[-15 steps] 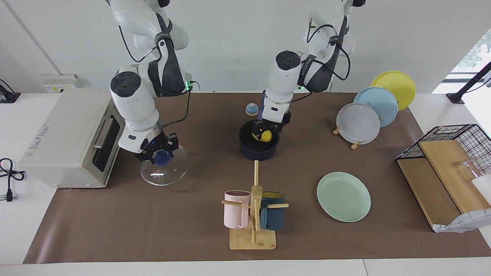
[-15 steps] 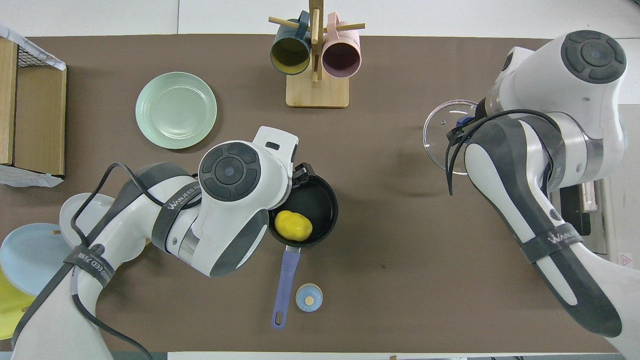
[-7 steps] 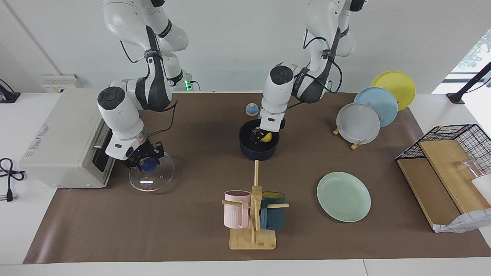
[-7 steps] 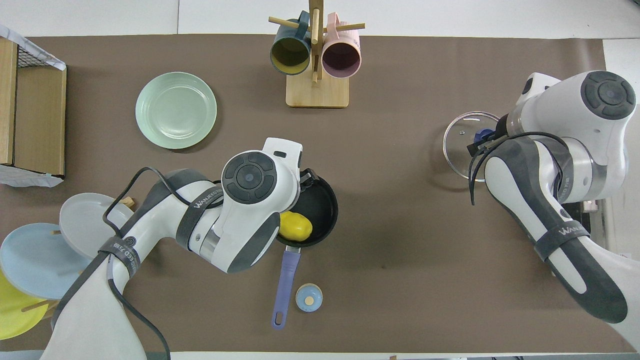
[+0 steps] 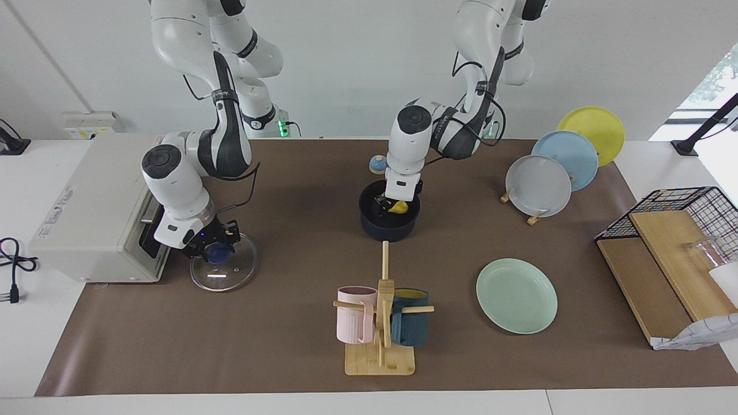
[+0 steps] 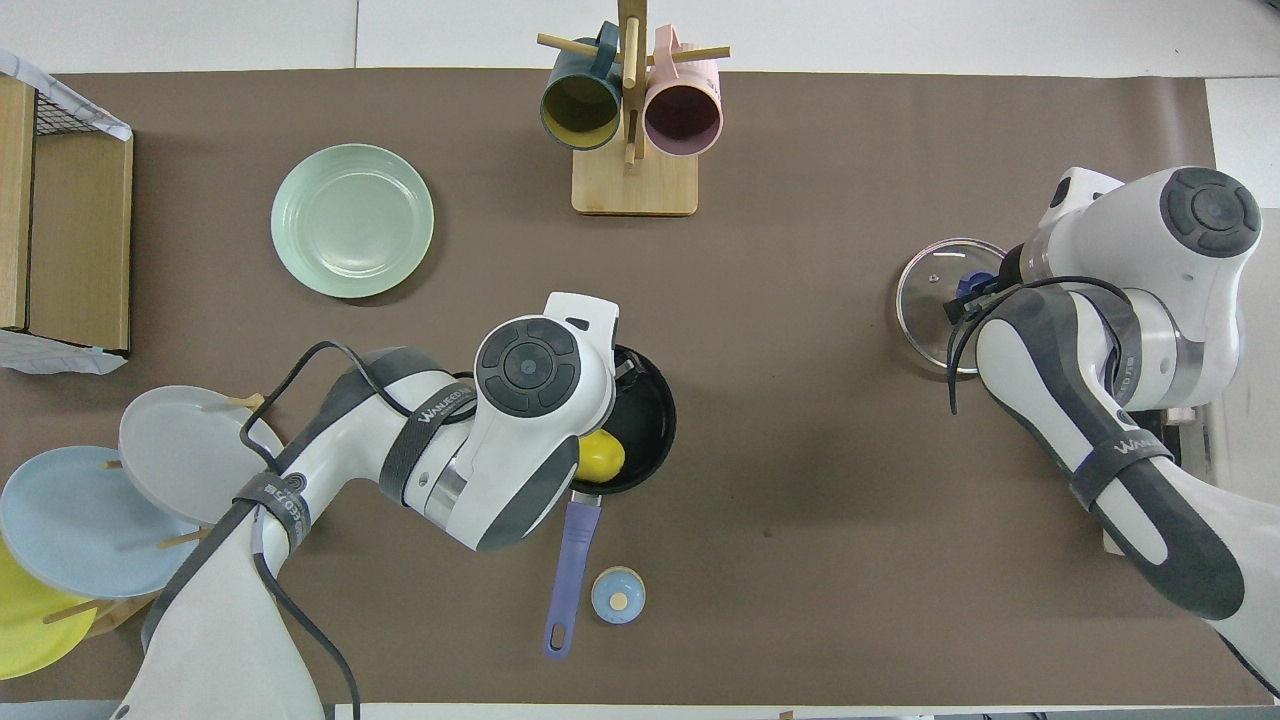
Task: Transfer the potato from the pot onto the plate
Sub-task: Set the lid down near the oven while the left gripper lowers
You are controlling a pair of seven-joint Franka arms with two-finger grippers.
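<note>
Lowered left end effector (image 5: 385,205) reaches into pot (image 5: 389,226).

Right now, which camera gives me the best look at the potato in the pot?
The overhead view: the potato shows as a broad yellow patch in the pot, though the left arm covers part. The facing view shows only a sliver beside the left tool.

Left gripper (image 5: 387,206) down in the pot (image 5: 389,221), right gripper (image 5: 210,249) on the glass lid (image 5: 223,272).
The potato (image 5: 398,207) lies in the pot, beside the left gripper's spread fingers. The right gripper is clamped on the lid's blue knob (image 5: 218,252), in front of the oven (image 5: 98,206). The plate (image 5: 516,295) lies bare, farther from the robots, toward the left arm's end.
</note>
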